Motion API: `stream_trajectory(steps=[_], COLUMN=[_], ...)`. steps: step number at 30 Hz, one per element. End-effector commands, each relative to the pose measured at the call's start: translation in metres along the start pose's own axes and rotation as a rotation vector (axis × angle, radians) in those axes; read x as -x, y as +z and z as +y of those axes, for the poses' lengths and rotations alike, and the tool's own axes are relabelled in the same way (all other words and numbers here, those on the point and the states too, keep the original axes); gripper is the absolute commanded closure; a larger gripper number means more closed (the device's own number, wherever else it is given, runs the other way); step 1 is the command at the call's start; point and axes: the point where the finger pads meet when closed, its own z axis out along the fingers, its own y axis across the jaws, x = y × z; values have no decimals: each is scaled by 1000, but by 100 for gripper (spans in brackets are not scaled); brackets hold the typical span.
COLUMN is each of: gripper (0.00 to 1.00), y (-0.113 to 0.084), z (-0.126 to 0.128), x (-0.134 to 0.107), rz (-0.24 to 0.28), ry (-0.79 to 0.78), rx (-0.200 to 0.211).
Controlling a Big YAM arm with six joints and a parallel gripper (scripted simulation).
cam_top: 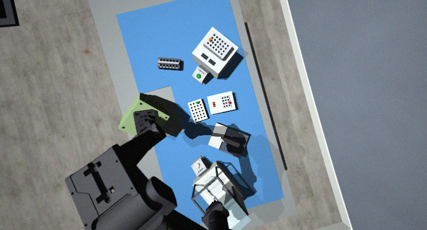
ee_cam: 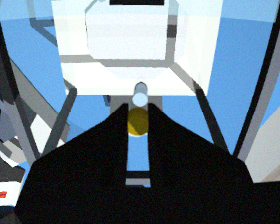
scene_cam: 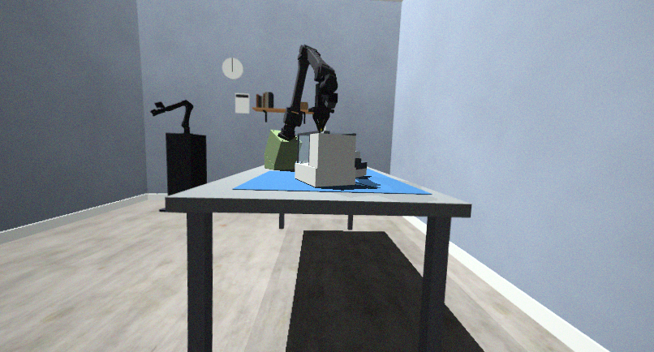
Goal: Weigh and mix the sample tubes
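Arm bent, tool point(cam_top: 215, 202) point(scene_cam: 321, 129) point(ee_cam: 138, 112) down, gripping w/ fingertips

Tube A point(ee_cam: 140, 95): yellow cap between my fingertips, above my balance
Tube B point(cam_top: 196, 102): green cap, in the rack

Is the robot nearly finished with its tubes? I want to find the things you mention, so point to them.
No, it's early. The gripper point(cam_top: 215, 203) point(scene_cam: 321, 129) point(ee_cam: 138, 112) has the yellow-capped tube point(ee_cam: 138, 121) over the balance point(cam_top: 206, 177) point(scene_cam: 336, 160), its door open. Weighing is left, and the green-capped tube point(cam_top: 196, 102) is still in the rack point(cam_top: 206, 118).
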Motion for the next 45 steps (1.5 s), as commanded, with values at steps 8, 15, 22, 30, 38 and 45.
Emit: stream_trajectory(steps=[8, 15, 22, 30, 38, 45], gripper=[91, 91, 91, 91, 91, 91], y=[18, 33, 45, 55, 68, 76], z=[5, 5, 5, 5, 5, 5], x=[8, 3, 2, 2, 2, 2], rz=[-12, -1, -1, -1, -1, 0], ry=[3, 5, 5, 5, 4, 5], rx=[4, 4, 4, 4, 4, 4])
